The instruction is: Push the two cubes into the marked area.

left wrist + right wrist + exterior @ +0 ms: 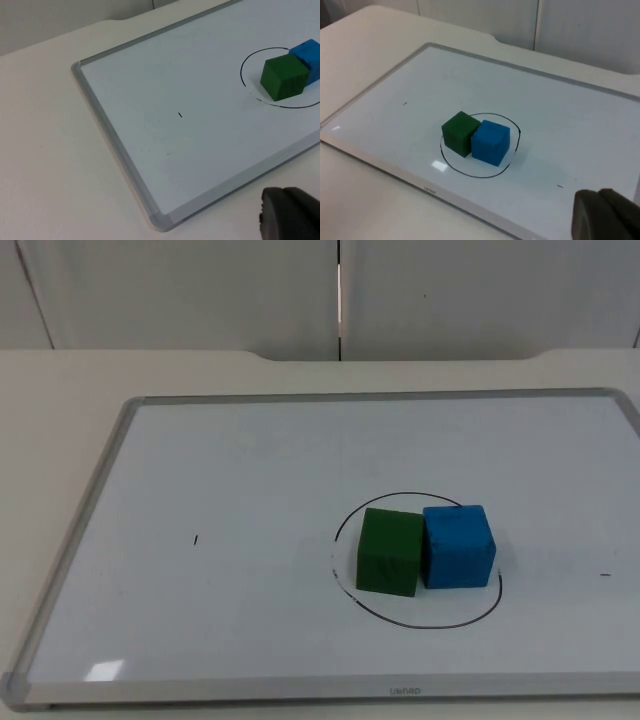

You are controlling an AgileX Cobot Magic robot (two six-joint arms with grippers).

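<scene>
Top view: green cube touches blue cube inside circle.

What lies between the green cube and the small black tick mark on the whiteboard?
Bare whiteboard and the circle's line, between green cube and tick mark, in the top view.

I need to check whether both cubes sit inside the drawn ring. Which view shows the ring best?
The top view: the black ring shows nearly whole around the green cube and blue cube. The right wrist view also shows it, with the cubes hiding part; the left wrist view cuts it off at the edge.
</scene>
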